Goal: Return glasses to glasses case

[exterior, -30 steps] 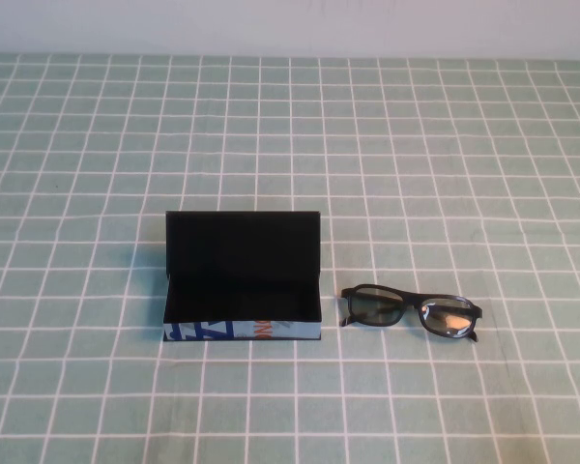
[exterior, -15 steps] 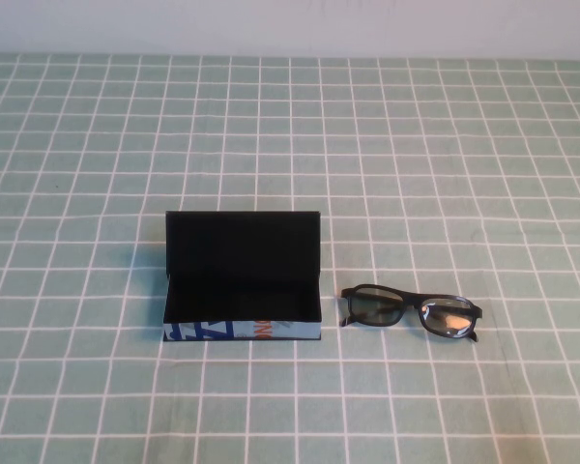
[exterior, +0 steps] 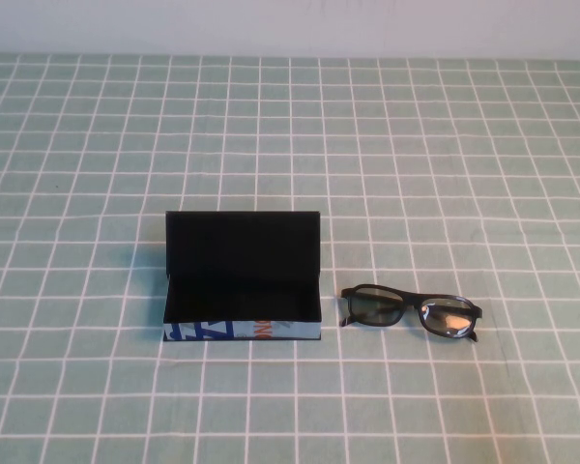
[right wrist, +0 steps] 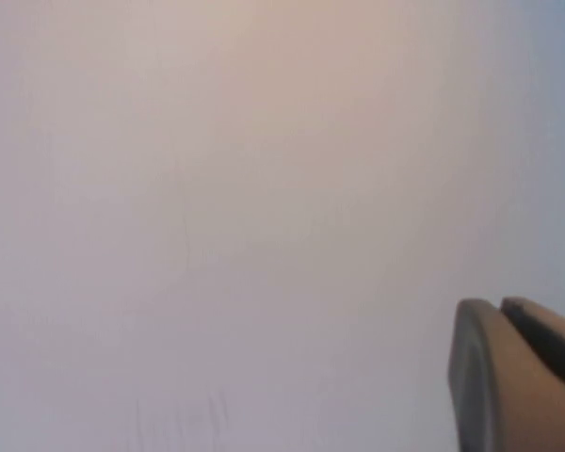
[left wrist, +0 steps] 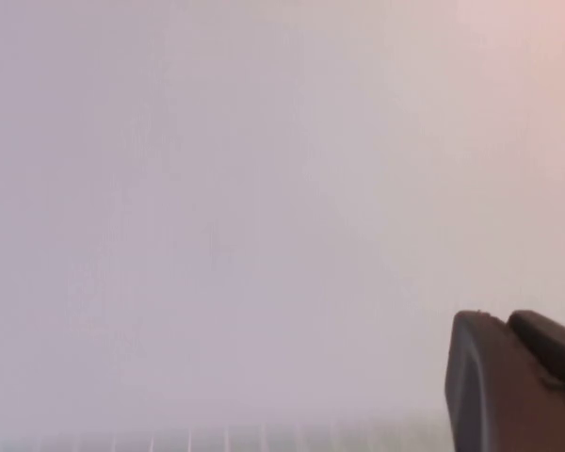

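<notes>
The checked table cover (exterior: 445, 145) carries both task items. The glasses case (exterior: 243, 278) stands open, lid upright, its lined tray facing up. The glasses (exterior: 412, 310) lie just beside it, apart from it, arms folded.

Neither arm is seen in the high view. The left gripper (left wrist: 518, 381) and right gripper (right wrist: 518, 377) are held raised, facing a blank wall, well away from both items; both are shut.

The glasses are best approached by the right gripper, grasped at the bridge, lenses untouched, and lowered level into the tray.
</notes>
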Controlling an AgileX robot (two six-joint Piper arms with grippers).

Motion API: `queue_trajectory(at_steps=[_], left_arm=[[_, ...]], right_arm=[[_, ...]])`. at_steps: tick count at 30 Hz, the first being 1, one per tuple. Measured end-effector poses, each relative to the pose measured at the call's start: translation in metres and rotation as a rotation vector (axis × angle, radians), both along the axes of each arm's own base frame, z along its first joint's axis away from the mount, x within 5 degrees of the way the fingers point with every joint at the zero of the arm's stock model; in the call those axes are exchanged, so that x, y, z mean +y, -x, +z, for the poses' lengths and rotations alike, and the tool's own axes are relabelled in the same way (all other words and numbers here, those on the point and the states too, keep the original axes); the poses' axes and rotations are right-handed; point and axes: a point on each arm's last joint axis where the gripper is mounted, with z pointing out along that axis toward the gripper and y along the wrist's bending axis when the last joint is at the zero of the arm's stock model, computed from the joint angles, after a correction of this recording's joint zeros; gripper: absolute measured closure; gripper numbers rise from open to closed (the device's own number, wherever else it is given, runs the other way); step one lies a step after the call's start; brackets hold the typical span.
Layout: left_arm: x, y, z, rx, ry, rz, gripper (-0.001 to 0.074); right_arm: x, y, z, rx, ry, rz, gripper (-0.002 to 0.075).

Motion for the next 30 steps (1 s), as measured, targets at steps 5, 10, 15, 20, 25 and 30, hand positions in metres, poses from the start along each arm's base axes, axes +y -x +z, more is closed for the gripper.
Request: queue_trajectory(at_steps=[5,10,15,20,25,30], left_arm=[[-0.001,0.009,0.018,-0.22,0.032,-0.023,0.0734],[0.0,0.017,0.028,-0.345,0.094,-0.051,0.0733],[0.003,0.03,0.046,-0.511,0.278,-0.164,0.0733],[0.007,0.051,0.098,-0.59,0.311,-0.184,0.0733],[0.013,0.072,0.156,-0.469,0.3,-0.142,0.0733],[0.011,0.049,0.193,-0.16,0.248,-0.067,0.0734]], right_arm=[[-0.003,0.006,0.01,-0.123,-0.014,-0.036,0.0737],[-0.008,0.015,0.021,-0.279,-0.044,-0.071,0.0737],[-0.009,0.03,0.047,-0.471,-0.142,-0.01,0.0737],[-0.002,0.056,0.116,-0.487,-0.178,0.15,0.0737],[0.004,0.071,0.183,-0.329,-0.094,0.172,0.0737],[0.008,0.035,0.221,-0.028,-0.064,0.154,0.0737]])
